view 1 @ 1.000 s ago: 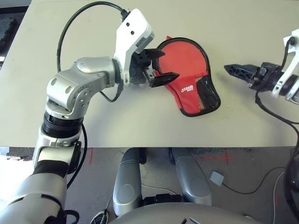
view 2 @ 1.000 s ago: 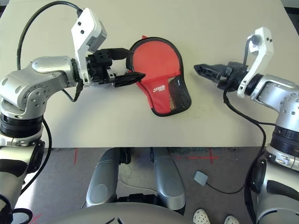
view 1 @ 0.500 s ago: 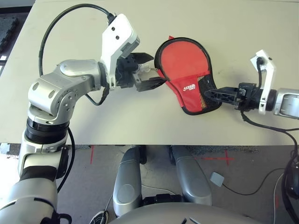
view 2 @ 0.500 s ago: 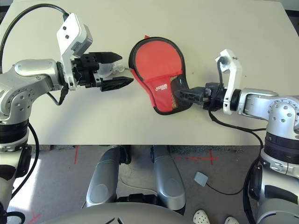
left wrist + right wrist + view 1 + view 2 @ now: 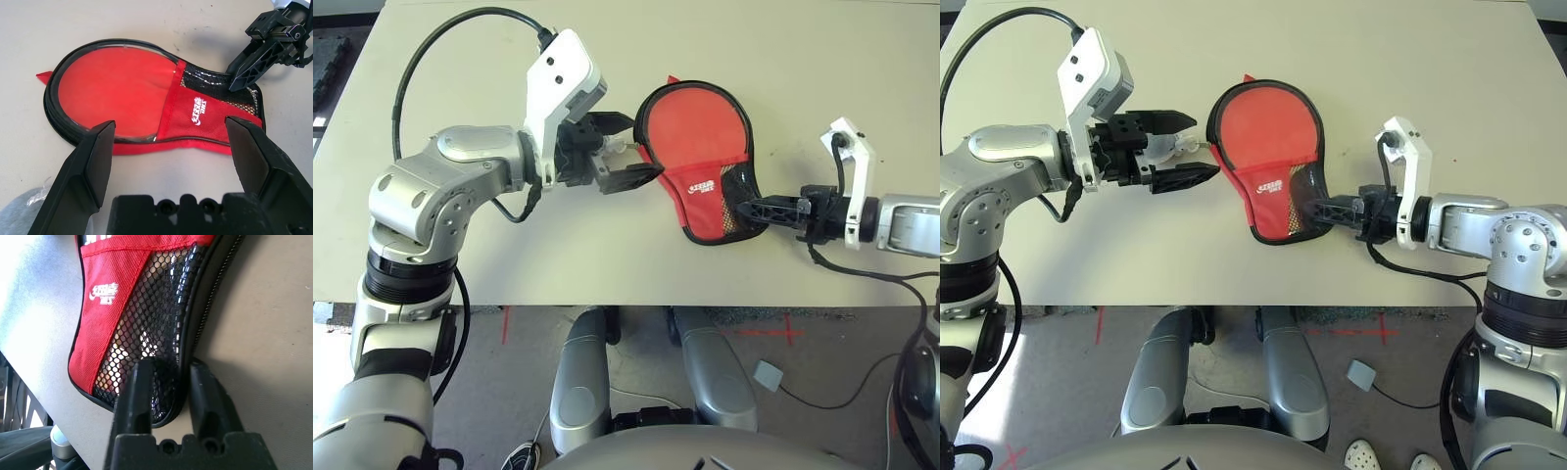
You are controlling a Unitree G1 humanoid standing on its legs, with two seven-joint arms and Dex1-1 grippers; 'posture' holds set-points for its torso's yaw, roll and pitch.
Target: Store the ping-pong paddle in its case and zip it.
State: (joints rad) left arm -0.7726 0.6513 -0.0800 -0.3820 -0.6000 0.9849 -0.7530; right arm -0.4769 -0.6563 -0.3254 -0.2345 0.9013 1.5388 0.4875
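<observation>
Right hand (image 5: 168, 364) on case (image 5: 705, 162) — pale table (image 5: 558, 264), grey floor (image 5: 519, 382).

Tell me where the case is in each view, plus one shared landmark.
Left eye view: case, upper half, right of centre.
Right eye view: upper half, near centre.
Left wrist view: beyond the open left gripper.
Right wrist view: edge between right gripper's fingers.
Landmark: white logo.

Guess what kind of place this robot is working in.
Probably a robotics lab or test area: red tape crosses mark the grey floor, loose cables trail over it, and a plain table serves as workspace.
</observation>
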